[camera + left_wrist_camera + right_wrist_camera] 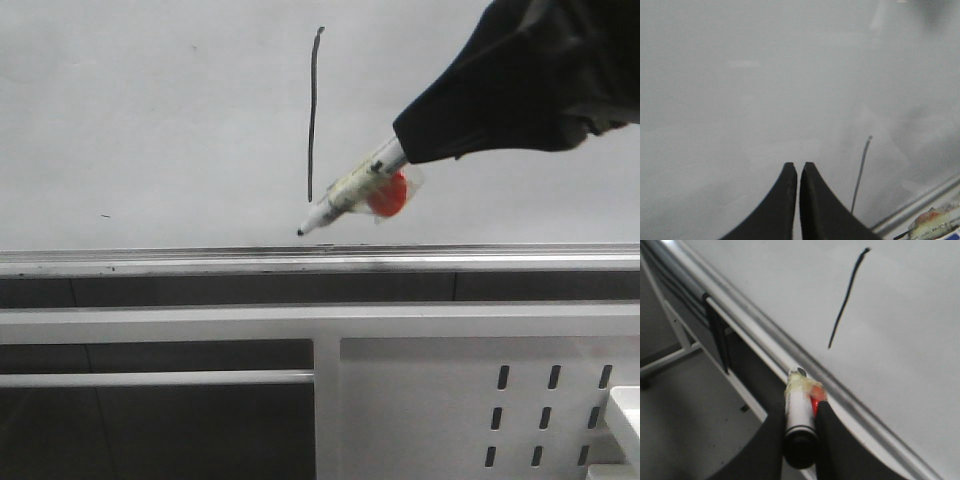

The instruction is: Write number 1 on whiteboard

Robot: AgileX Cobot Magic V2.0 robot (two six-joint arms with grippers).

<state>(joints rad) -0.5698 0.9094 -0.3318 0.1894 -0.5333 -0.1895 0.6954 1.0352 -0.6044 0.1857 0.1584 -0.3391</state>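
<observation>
Right pincer [801, 427] clamps a white marker pen with yellowed tape and a red tab [352, 188], tip just below the thin, slightly wavy black number 1 [313, 115] on the glossy white-grey whiteboard [150, 120]. Left pincer [798, 172] sits nearly closed, holding nothing, facing the whiteboard.

White metal frame [200, 322] runs below the board, horizontal bar across. Perforated white panel [420, 410] at lower right, slots in rows. White tray corner [625, 405] at far right edge.
</observation>
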